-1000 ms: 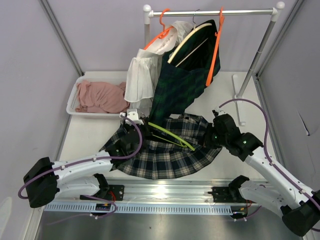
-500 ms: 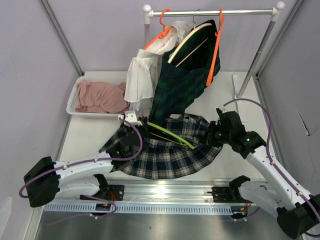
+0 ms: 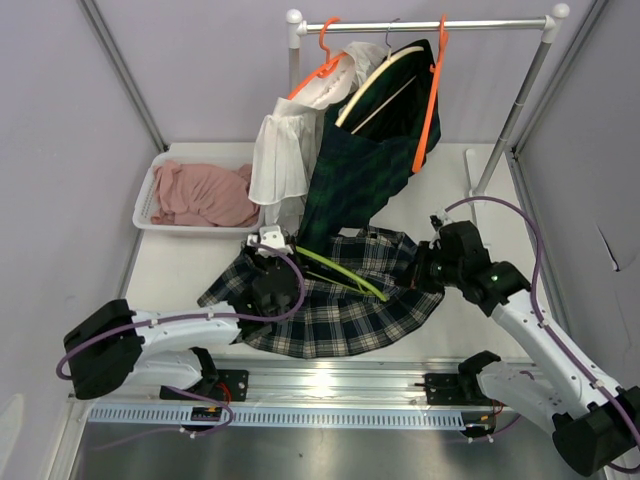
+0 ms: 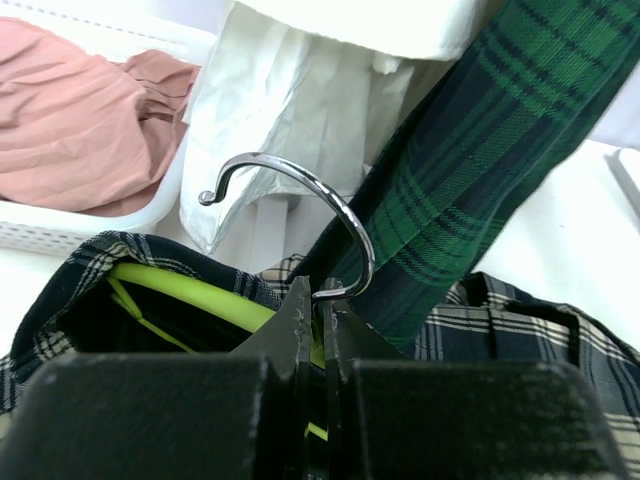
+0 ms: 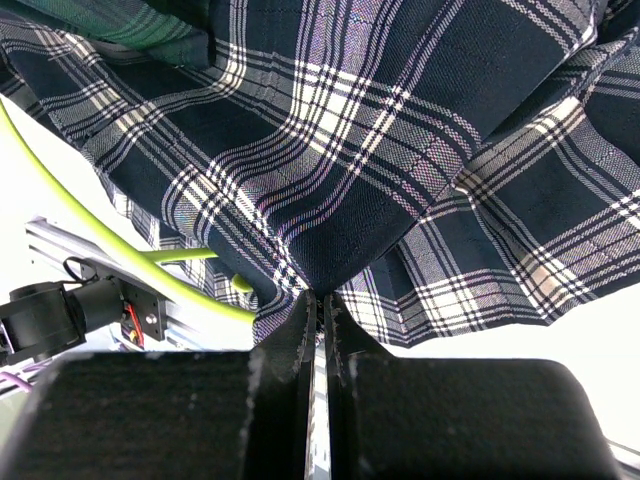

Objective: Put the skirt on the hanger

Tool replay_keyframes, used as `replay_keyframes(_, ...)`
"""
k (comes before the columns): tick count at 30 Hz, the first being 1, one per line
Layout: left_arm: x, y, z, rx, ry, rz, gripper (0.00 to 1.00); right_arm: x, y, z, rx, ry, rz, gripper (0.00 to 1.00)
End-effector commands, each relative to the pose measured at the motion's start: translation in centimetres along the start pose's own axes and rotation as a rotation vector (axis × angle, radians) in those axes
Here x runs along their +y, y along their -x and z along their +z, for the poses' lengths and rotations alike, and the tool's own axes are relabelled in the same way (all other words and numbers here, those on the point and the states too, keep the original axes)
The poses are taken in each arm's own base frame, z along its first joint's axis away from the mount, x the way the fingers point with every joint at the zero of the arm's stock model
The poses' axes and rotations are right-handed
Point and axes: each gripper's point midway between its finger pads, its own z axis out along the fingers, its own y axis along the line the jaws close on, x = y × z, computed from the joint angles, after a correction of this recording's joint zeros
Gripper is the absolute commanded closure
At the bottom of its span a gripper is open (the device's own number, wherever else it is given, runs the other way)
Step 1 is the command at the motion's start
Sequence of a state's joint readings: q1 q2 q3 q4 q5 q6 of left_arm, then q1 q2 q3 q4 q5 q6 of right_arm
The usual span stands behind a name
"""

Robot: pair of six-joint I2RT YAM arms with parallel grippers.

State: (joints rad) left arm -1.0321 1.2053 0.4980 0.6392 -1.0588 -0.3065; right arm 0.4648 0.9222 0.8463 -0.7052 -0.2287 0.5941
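The navy and white plaid skirt lies spread on the table between the arms. A lime green hanger with a metal hook runs across it, partly inside the cloth. My left gripper is shut on the hanger at the base of its hook. My right gripper is shut on a fold of the skirt at its right edge, lifting it; the green hanger bar shows below the cloth.
A clothes rail at the back holds orange hangers, a white blouse and a dark green plaid garment that hangs down to the skirt. A white tray with pink cloth stands at the back left.
My left gripper has stayed almost in place with the hanger. My right gripper has lifted and shifted slightly right with the skirt's edge. The skirt has bunched a little.
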Motion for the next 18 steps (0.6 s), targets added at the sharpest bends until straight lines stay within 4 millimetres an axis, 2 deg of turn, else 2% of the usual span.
replay_keyframes(1, 4.3, -0.1, 0.0, -0.038, 0.21, 0.165, 1.0, -0.4, -0.6, 0.1, 0.013, -0.011, -0.002, 0.97)
replay_keyframes(8, 4.4, -0.1, 0.2, -0.05, 0.256, 0.185, 1.0, -1.0, -2.6, 0.9, 0.046, -0.048, -0.017, 0.91)
replay_keyframes(11, 4.2, -0.7, 0.5, -0.042, 0.269, 0.212, 1.0, -1.7, -3.3, 1.3, 0.042, -0.084, -0.033, 0.8)
replay_keyframes(12, 4.1, -1.0, 0.6, -0.038, 0.266, 0.219, 1.0, -2.0, -3.4, 1.4, 0.039, -0.098, -0.034, 0.72)
replay_keyframes(15, 3.8, -1.8, 0.7, -0.021, 0.265, 0.231, 1.0, -2.4, -4.2, 2.2, 0.05, -0.111, -0.044, 0.58)
replay_keyframes(18, 3.9, -2.5, 0.7, -0.01, 0.265, 0.235, 1.0, -2.4, -4.9, 2.7, 0.046, -0.118, -0.07, 0.51)
